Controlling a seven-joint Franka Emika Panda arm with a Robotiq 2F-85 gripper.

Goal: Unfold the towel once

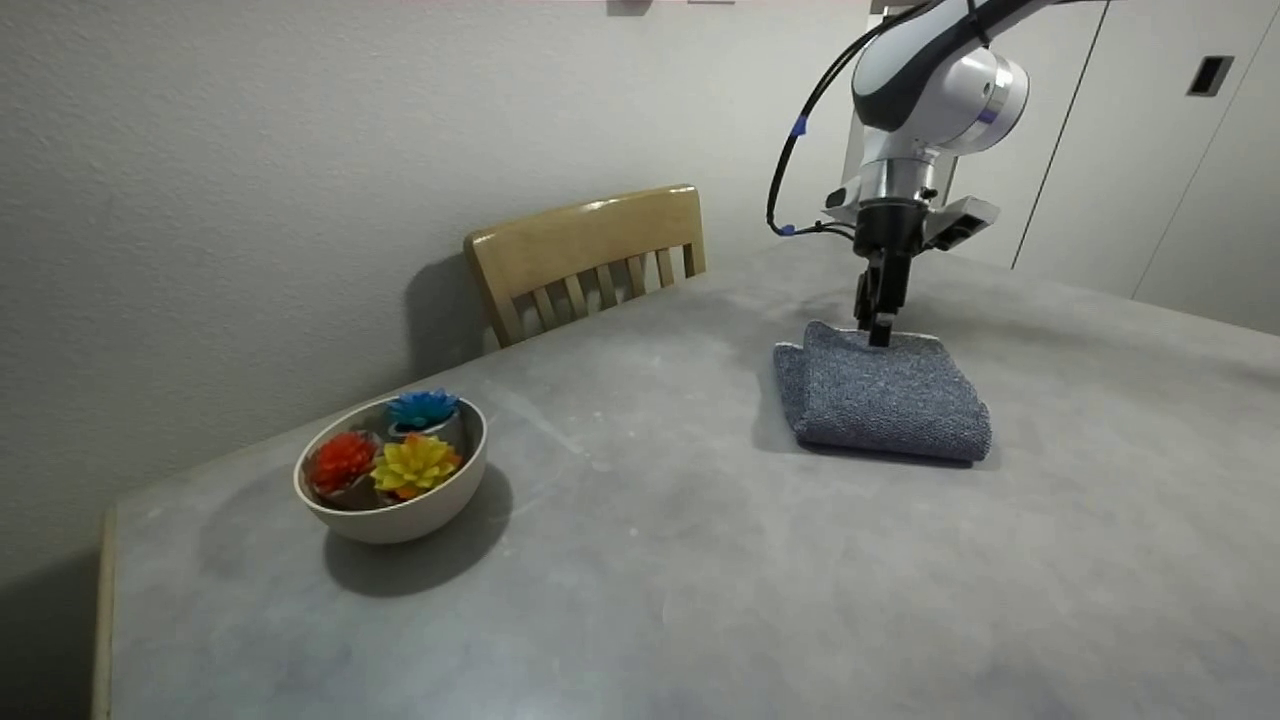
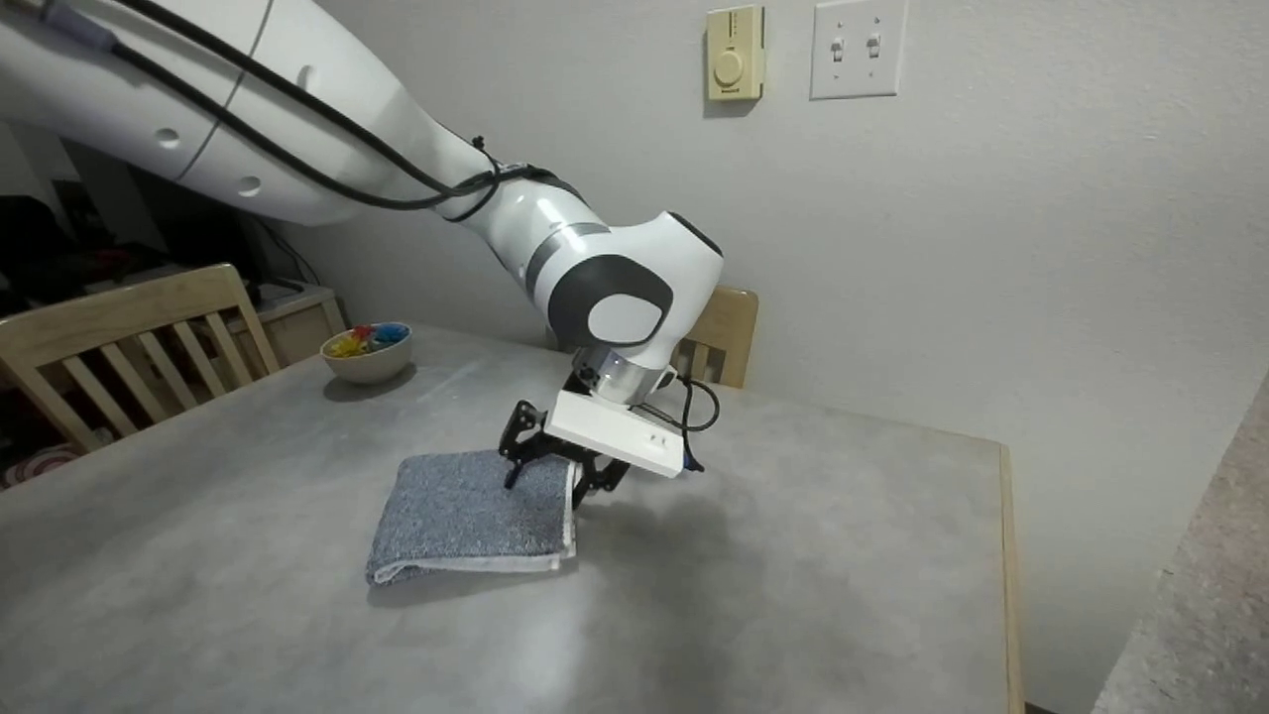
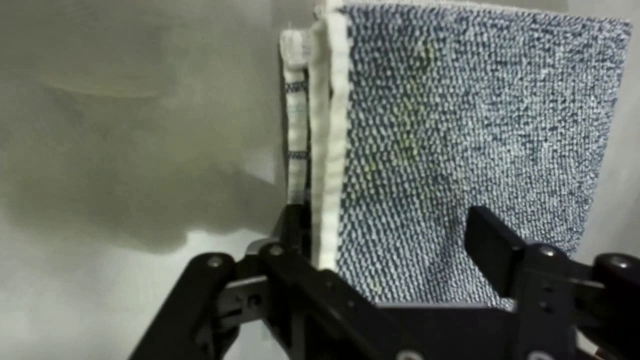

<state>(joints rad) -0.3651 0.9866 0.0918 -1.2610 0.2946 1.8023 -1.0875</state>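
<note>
Here, the black two-fingered gripper (image 3: 387, 212) stands with its fingers spread at one edge of the squarely folded blue-grey woven towel (image 1: 890, 395), which lies on the mottled grey tabletop (image 1: 600, 600). In the wrist view, one finger (image 3: 291, 225) is beside the white fabric hem (image 3: 336, 150), the other over the upper face; whether either touches cannot be told. In both exterior views, a round cream bowl (image 1: 420, 515) of red, yellow and blue flower-like ornaments (image 1: 415, 465) stands well apart.
</note>
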